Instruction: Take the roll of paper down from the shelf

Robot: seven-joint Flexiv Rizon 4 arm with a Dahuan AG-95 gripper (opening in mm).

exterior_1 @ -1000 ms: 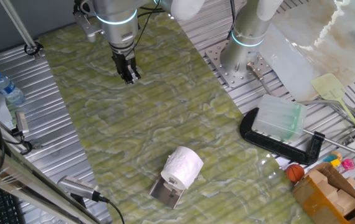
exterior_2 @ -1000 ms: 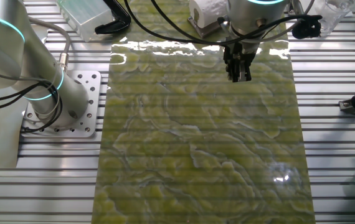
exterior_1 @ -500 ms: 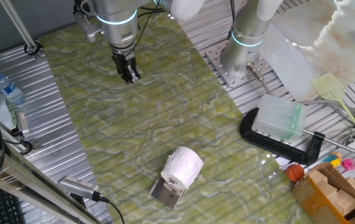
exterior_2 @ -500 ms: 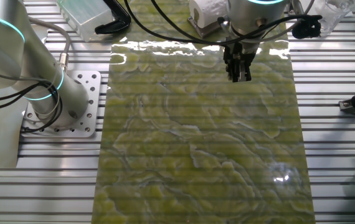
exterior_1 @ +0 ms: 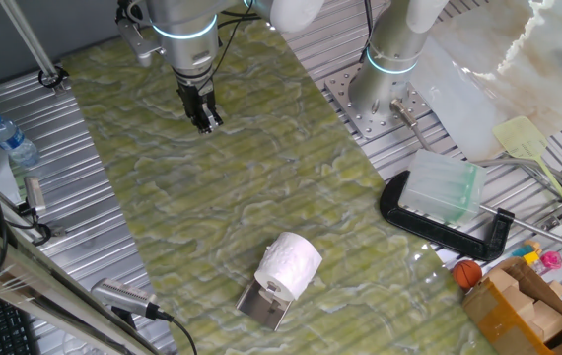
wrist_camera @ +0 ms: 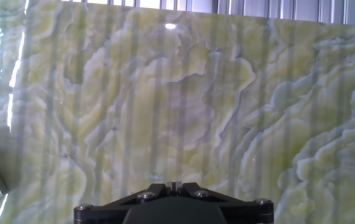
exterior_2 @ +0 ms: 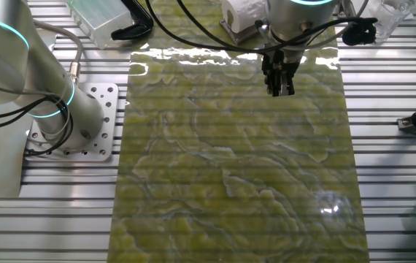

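The white roll of paper rests on the shiny metal shelf near the front edge of the green marbled mat. In the other fixed view the roll of paper shows at the top, partly behind the arm. My gripper hangs far from the roll, over the far left part of the mat, fingers pressed together with nothing between them. It also appears in the other fixed view as the gripper, and in the hand view the gripper shows only its fingertips meeting above bare mat.
A second arm's base stands at the mat's right edge. A translucent plastic box sits on a black clamp. A water bottle lies at the left. A tool with a cable lies near the shelf.
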